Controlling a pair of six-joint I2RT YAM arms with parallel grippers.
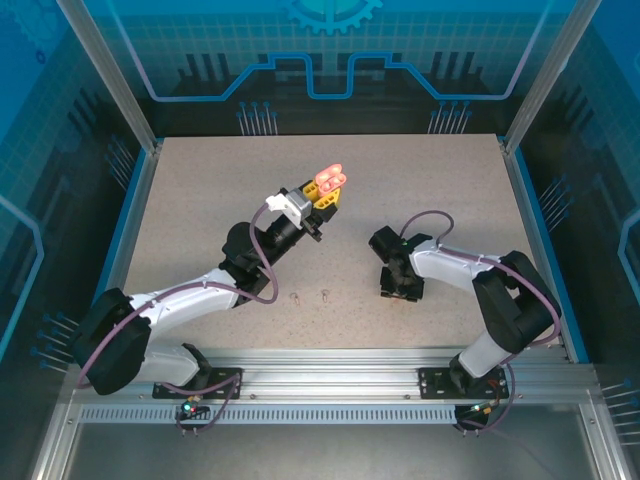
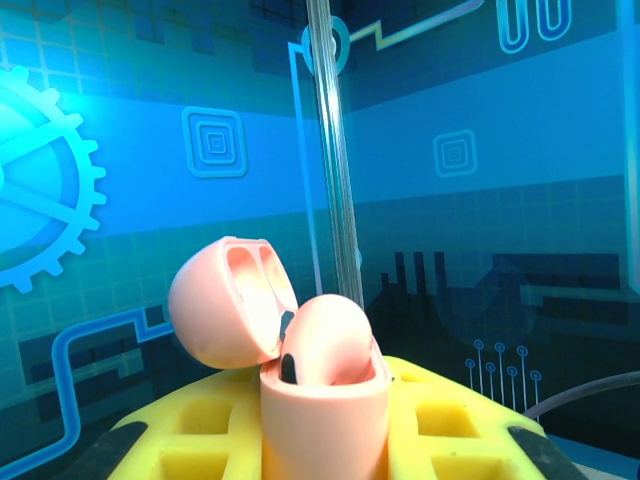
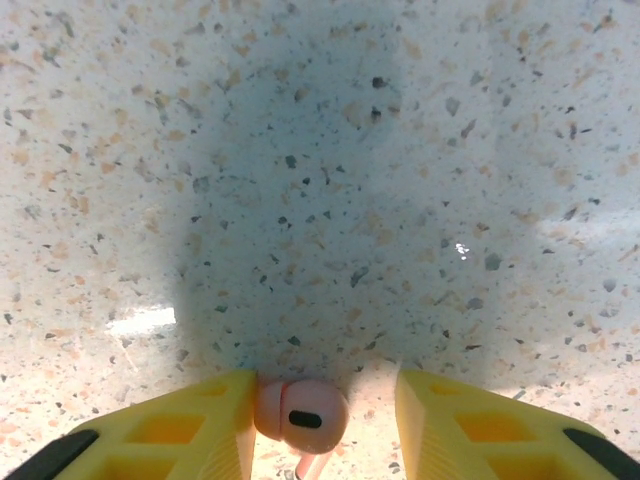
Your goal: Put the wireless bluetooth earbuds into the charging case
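— Item one, charging case: status?

— Lid open, clamped between the fingers of your left gripper. A first earbud appears seated inside.

— Still outstanding?

— A pink earbud lies between the spread fingers of your right gripper, touching one finger and not gripped. Two pale stemmed pieces lie well apart from both grippers. By my count, one is in and three are left.
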